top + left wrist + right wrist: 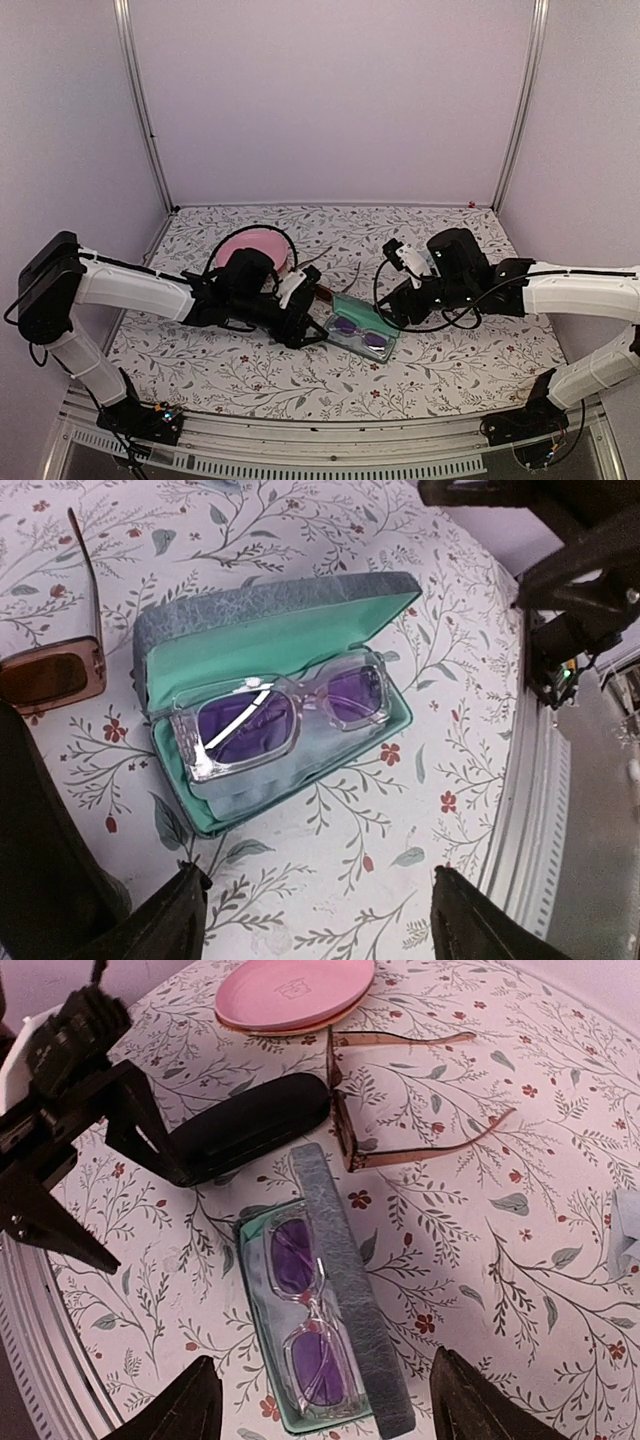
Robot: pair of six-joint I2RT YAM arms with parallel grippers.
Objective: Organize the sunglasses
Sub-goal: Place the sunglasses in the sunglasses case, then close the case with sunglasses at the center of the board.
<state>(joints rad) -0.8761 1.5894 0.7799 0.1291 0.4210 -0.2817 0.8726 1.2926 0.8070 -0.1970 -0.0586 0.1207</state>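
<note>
The pale clear-framed sunglasses (pixel 280 715) with purple lenses lie folded inside the open grey-blue case (pixel 260 620), on its teal lining; they also show in the right wrist view (pixel 315 1325) and the top view (pixel 360 333). The reddish-brown sunglasses (pixel 350 1130) lie on the table with arms spread, beyond the case; one lens shows in the left wrist view (pixel 50 675). My left gripper (pixel 320 915) is open and empty just near the case. My right gripper (pixel 320 1410) is open and empty, hovering over the case's other side.
A black oblong hard case (pixel 245 1120) lies shut beside the brown sunglasses. A pink plate (pixel 295 990) sits at the back. The table's near metal edge (pixel 540 810) runs close to the left gripper. The left gripper's fingers (pixel 130 1125) stand near the black case.
</note>
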